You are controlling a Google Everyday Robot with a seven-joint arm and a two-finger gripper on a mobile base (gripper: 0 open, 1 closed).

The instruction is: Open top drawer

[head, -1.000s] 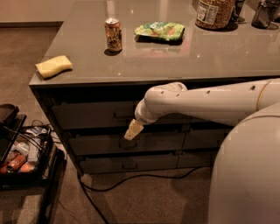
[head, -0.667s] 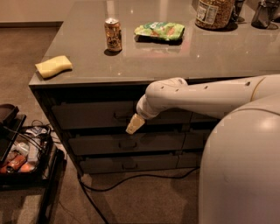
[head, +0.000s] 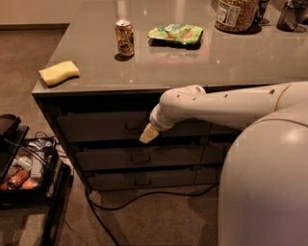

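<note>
The top drawer [head: 98, 126] is the tallest grey-brown front, right under the counter edge, with a small pull handle [head: 134, 127] at its centre. It looks closed, flush with the two shallower drawers [head: 120, 157] below. My white arm reaches in from the right. My gripper [head: 148, 134] shows as a pale tan tip pointing down and left. It sits just right of and slightly below the handle, very close to the drawer front. Whether it touches the handle is unclear.
On the counter [head: 192, 67] stand a soda can [head: 124, 38], a green snack bag [head: 175, 33], a yellow sponge [head: 58, 72] and a jar [head: 236, 14]. A black cart [head: 24, 178] with clutter stands at left. A cable [head: 144, 196] runs along the floor below the drawers.
The gripper has stayed near the top drawer's handle at about the same height, drifting slightly right. The drawers have not moved.
</note>
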